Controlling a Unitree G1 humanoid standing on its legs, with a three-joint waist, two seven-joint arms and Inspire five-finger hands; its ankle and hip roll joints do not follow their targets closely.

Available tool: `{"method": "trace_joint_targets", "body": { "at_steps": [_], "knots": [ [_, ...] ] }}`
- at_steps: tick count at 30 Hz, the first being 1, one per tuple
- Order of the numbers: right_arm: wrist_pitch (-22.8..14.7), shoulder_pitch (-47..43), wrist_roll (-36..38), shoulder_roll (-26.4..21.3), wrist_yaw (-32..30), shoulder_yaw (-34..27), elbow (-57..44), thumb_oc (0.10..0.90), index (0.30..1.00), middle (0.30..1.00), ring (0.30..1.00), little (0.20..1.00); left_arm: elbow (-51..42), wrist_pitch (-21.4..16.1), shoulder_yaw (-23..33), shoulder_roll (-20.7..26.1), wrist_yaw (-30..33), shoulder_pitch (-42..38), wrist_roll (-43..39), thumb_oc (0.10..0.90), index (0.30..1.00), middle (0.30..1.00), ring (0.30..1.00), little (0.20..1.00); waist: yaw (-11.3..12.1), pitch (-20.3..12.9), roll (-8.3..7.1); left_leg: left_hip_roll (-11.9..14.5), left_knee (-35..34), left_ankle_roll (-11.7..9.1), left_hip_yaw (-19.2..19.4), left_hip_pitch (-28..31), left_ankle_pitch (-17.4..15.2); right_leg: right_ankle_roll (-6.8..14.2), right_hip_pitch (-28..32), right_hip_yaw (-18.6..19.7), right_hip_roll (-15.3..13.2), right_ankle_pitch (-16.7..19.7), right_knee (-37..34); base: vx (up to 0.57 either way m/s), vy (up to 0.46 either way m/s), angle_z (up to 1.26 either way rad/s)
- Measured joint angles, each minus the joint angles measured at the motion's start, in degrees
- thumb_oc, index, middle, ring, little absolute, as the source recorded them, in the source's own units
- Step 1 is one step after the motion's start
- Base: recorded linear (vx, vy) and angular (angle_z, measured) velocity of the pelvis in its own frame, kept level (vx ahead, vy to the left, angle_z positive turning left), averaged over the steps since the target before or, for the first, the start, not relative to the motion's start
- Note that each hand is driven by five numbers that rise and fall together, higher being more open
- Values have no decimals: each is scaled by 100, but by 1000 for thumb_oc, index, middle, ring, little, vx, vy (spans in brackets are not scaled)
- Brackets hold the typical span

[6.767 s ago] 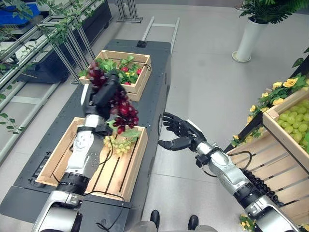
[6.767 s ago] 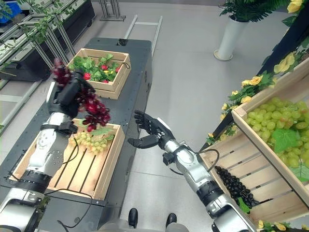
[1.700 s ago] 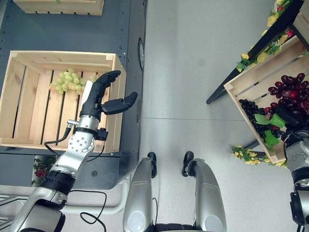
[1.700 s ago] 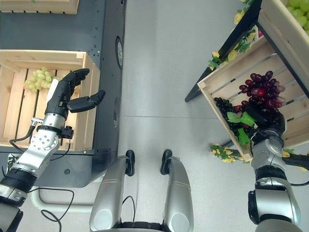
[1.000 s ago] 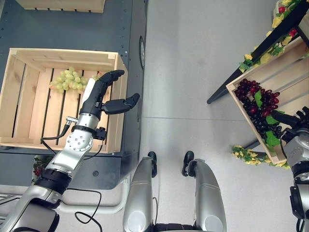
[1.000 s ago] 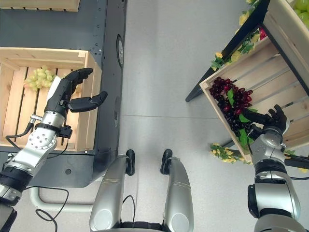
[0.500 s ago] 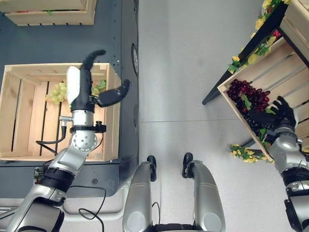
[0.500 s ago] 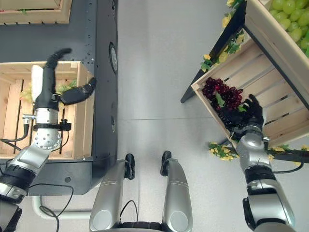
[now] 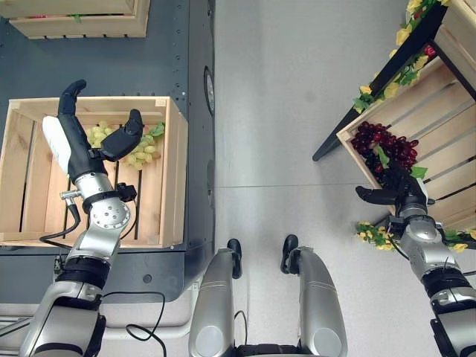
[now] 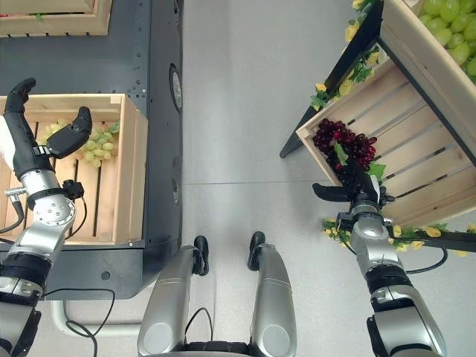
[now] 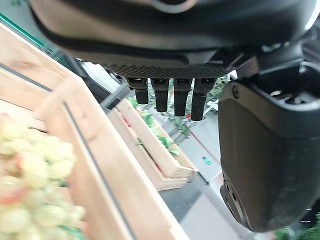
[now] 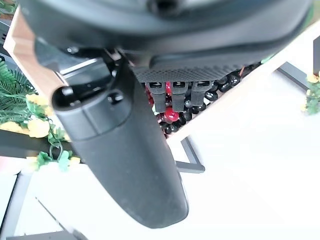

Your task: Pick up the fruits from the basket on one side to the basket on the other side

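A bunch of green grapes lies in the slatted wooden crate on the dark cart. My left hand hovers over that crate beside the bunch, open, with straight fingers and the thumb spread; it holds nothing. On the other side a dark red grape bunch rests in the tilted shelf crate, on top of black grapes. My right hand is at that crate's front edge just below the bunch, open and empty. The red grapes show past its fingers.
A second crate stands at the far end of the cart. An upper shelf crate holds green grapes. Yellow flowers and leaves trim the stand. Bare grey floor separates cart and stand.
The right hand has let go of the red grapes, which now lie in the shelf crate, and drawn back to its front edge. The left hand swung left over the green grapes.
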Motion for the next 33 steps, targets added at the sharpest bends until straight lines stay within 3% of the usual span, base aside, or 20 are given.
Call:
{"method": "trace_joint_targets", "body": {
  "at_steps": [14, 18, 33],
  "knots": [
    [-330, -187, 45, -146, 519, 250, -1, 800, 900, 900, 900, 900, 1446, 711, -516, 265, -353, -323, 915, 800, 900, 900, 900, 900, -150, 0, 1, -15, -205, -19, -30, -165, 16, 16, -124, -130, -3, 17, -178, 2, 39, 1],
    [-333, -472, 36, -498, 697, 687, -5, 800, 900, 900, 900, 900, 1663, 866, -1201, 687, -460, -665, 1888, 800, 900, 900, 900, 900, -140, 0, 1, -22, -217, -15, -32, -312, 50, 13, -272, -141, -30, 16, -165, -12, 33, 3],
    [-568, -789, 124, -762, 1177, 836, 245, 800, 900, 900, 900, 900, 2055, 952, -2656, 1378, -552, -1212, 4138, 800, 900, 900, 900, 900, -143, 0, 0, -23, -208, -30, -44, -622, 74, -58, -549, -297, -104, -24, -95, -6, 19, 3]
  ]
}}
